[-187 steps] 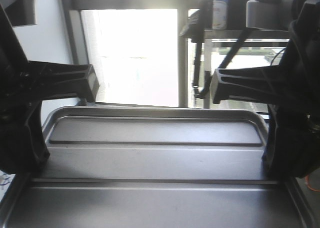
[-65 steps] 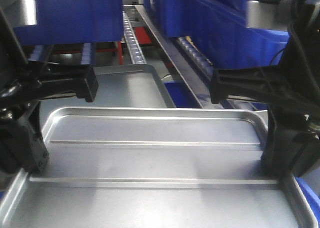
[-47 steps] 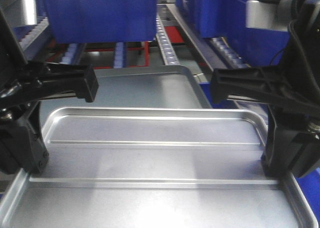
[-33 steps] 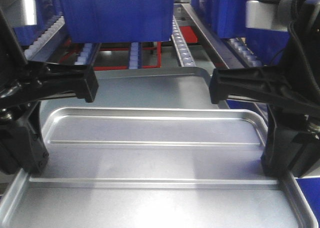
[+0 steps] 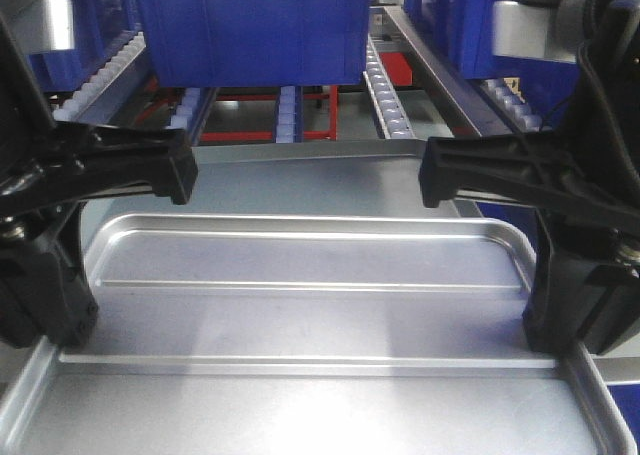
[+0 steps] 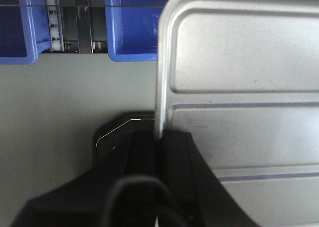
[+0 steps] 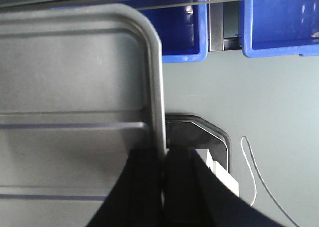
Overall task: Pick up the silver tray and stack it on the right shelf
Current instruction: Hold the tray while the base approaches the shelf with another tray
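**Tray Held in Front of the Flow Rack**

Ahead of you stands the right shelf (image 5: 386, 93), a steel-framed flow rack with narrow tracks of small pale rollers running away from the camera. A large blue bin (image 5: 245, 30) sits on it at top centre, and more blue bins stand to either side. Just in front of the rollers lies a flat silver surface (image 5: 300, 180). You cannot tell from the front view whether it is a rail or another tray.

The silver tray (image 5: 300, 315) fills the foreground. It is level and held above the grey floor (image 6: 50, 97). Its far rim faces the rack, and its two long ridges run left to right.

The tray is carried by its short ends. The left gripper (image 6: 159, 152) pinches the left rim between its black fingers. The right gripper (image 7: 163, 162) pinches the right rim in the same way.

A thin white cable (image 7: 256, 172) lies on the floor near the right gripper.
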You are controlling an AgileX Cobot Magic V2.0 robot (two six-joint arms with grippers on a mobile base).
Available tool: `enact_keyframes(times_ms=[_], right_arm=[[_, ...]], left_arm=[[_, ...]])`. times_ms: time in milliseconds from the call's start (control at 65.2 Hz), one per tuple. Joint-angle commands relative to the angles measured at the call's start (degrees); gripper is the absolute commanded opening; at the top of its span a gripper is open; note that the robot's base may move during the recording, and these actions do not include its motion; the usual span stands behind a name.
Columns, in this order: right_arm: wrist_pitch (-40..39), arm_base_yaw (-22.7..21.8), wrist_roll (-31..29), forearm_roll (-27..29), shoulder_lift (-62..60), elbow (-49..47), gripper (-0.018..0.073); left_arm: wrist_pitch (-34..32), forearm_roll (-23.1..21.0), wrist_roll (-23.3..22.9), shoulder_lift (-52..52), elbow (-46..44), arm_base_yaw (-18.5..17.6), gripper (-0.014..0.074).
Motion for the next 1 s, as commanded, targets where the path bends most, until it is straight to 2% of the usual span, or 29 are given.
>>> enact_keyframes(times_ms=[0, 982], right_arm=[[-1.1, -0.2, 0.4, -1.9, -1.7, -1.4, 0.0058], [-1.1, -0.2, 0.4, -1.9, -1.7, -1.4, 0.0058]], left_arm=[[0.5, 0.8, -0.3, -1.7, -1.2, -0.4, -0.0100], [0.5, 0.8, -0.3, -1.7, -1.2, -0.4, -0.0100]])
